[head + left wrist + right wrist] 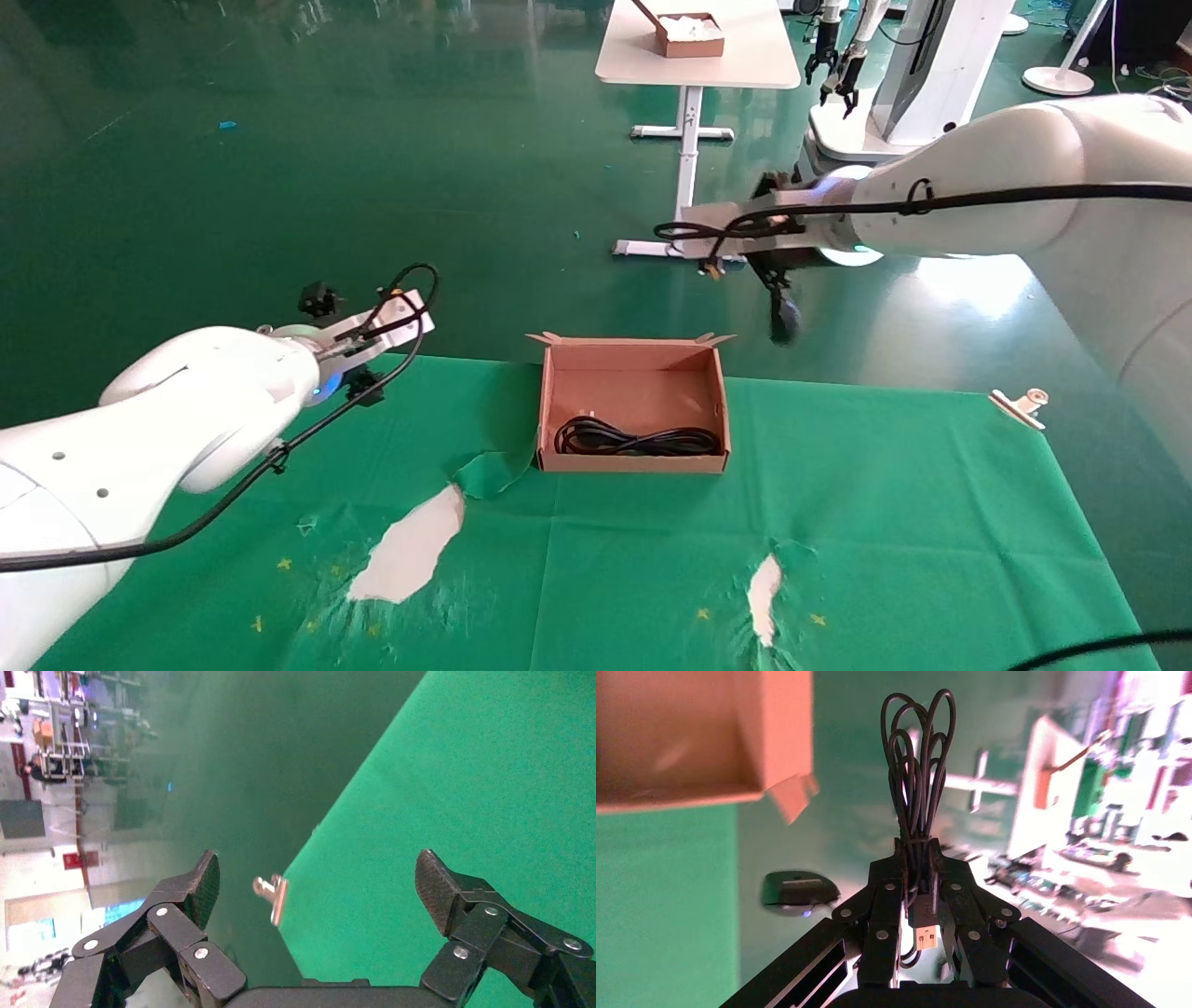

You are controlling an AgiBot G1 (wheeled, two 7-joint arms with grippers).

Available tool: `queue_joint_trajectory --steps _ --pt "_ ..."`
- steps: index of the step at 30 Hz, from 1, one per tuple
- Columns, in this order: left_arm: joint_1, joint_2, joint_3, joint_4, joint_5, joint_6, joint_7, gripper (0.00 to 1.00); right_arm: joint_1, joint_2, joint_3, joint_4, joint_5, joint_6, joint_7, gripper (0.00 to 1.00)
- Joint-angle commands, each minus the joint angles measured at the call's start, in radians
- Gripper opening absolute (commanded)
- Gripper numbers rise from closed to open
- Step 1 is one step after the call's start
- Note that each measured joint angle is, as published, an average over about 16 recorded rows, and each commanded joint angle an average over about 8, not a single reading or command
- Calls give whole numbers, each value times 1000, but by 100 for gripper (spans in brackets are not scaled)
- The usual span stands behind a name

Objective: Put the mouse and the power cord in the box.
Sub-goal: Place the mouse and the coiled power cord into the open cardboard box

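Note:
The brown cardboard box (717, 396) stands open at the table's far edge, and the thick looped power cord (638, 438) lies along its near wall. Above and beyond the box's far right corner, my right gripper (745, 240) (917, 846) is shut on the mouse's thin bundled cable (916, 755), with the USB plug (925, 934) between its fingers. The black mouse (785, 321) (798, 890) dangles below that gripper, clear of the table, with a corner of the box (687, 734) close by. My left gripper (343, 345) (316, 864) hovers open and empty over the table's far left corner.
Green cloth (885, 522) covers the table, torn in two near spots (410, 550). Metal clips hold it at the far right (1020, 405) and at the left edge (274, 896). Beyond, on the green floor, stands a white table (694, 56) bearing a tiny brown box (689, 35).

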Motion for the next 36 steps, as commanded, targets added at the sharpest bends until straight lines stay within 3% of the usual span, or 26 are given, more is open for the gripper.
queue_joint_trajectory --steps 1,17,18,25,26,36 --pt "-1 3 -1 9 -10 -5 12 100 -13 -5 -2 -2 20 47 -31 0" --pt "-5 9 -1 37 -46 -20 52 100 -77 -5 -102 37 198 29 -102 1" --pt "-5 9 -1 37 -47 -21 53 100 -81 -4 -108 32 202 28 -102 5" --pt "-5 9 -2 43 -54 -22 57 100 -98 -4 -134 4 220 35 -107 90" --pt "-5 9 -2 43 -55 -22 57 100 -99 -5 -135 2 221 36 -108 99" --pt "-5 10 -1 42 -54 -22 57 100 -96 -4 -130 9 217 35 -107 100"
